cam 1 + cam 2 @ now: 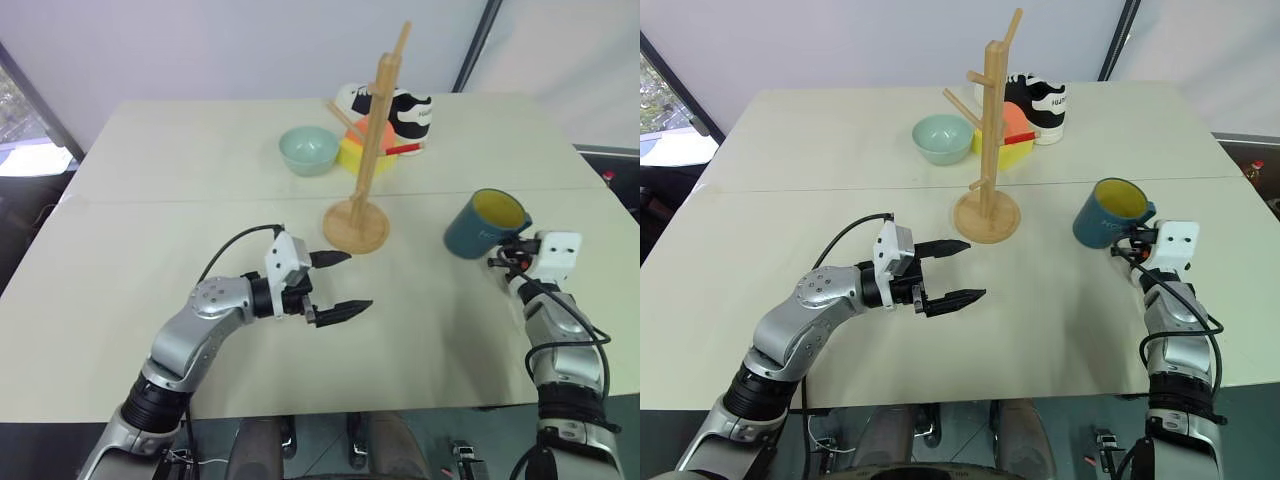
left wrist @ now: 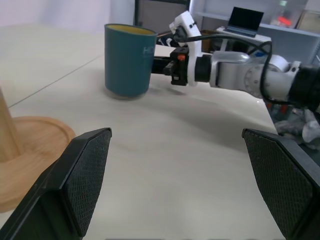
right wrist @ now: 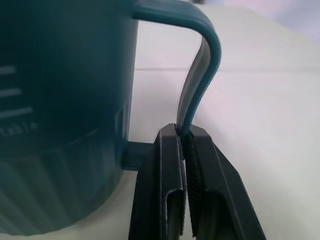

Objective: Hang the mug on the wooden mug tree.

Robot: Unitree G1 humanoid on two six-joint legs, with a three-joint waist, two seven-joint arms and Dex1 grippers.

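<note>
From the head camera you are looking at the mug (image 1: 484,224) sitting upright at about three o'clock on the table (image 1: 150,170), well right of the tree (image 1: 366,160). Your right gripper (image 1: 507,256) is clamping the mug's handle (image 1: 519,228) from the near side. Your left gripper (image 1: 338,284) is hovering at six o'clock from the tree's base, fingers spread wide and holding nothing. A bowl (image 1: 308,150) is sitting at eleven o'clock from the tree, and a yellow-orange block and a shoe at one o'clock behind it.

From the left wrist you are seeing both open fingers (image 2: 85,175) framing the mug, with the right gripper pinching its handle behind it.

From the right wrist you are seeing the two fingers (image 3: 165,185) pressed shut on the thin lower part of the handle loop.
</note>
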